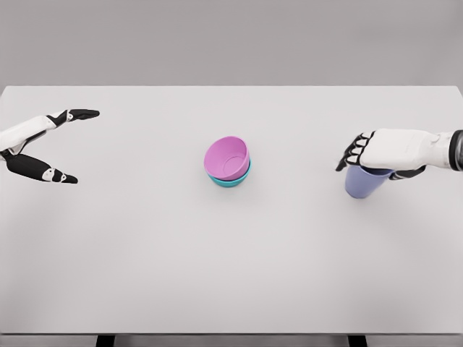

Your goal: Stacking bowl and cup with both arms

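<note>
Right hand (pixel 365 153) curled over the lavender cup (pixel 364 181), gripping it from above, left hand (pixel 45 144) spread wide, holding nothing.

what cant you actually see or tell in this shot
- Purple cup, head view: rim and opening covered by the right hand, so the grip cannot be confirmed.
- Teal bowl: mostly hidden by the pink bowl sitting in it.
- Left hand: arm cut off by the picture's left edge.
</note>
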